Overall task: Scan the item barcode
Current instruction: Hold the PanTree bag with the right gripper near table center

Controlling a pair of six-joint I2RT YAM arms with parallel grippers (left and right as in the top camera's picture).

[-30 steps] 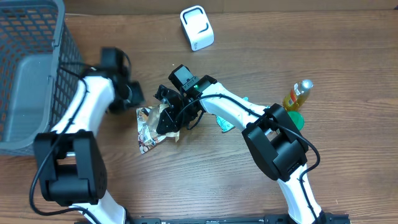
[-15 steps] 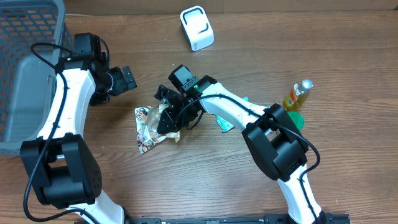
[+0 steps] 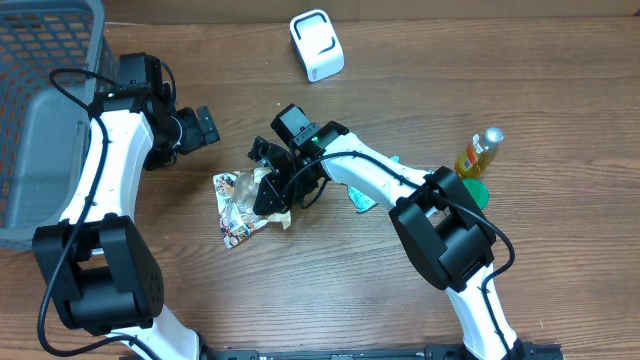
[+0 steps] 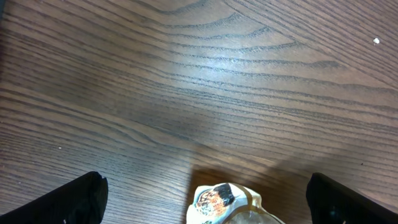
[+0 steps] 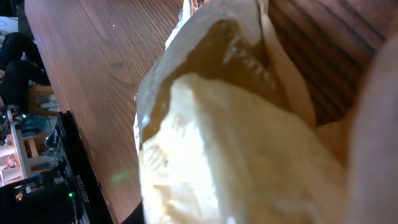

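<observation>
Half the snack packet (image 3: 232,207) lies hidden under the right gripper (image 3: 268,189).

Snack packet (image 3: 238,205): cream-gold, printed cartoon faces. Table (image 3: 560,90): brown wood grain. Basket (image 3: 40,40): grey mesh. Scanner (image 3: 317,45): white. Bottle (image 3: 478,152): amber-yellow.

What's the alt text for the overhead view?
The right pincer sits over a crumpled snack packet mid-table, while the left pincer hangs open beside it, not touching. A white scanner sits at the far edge, a grey basket at left, a yellow bottle at right.
</observation>
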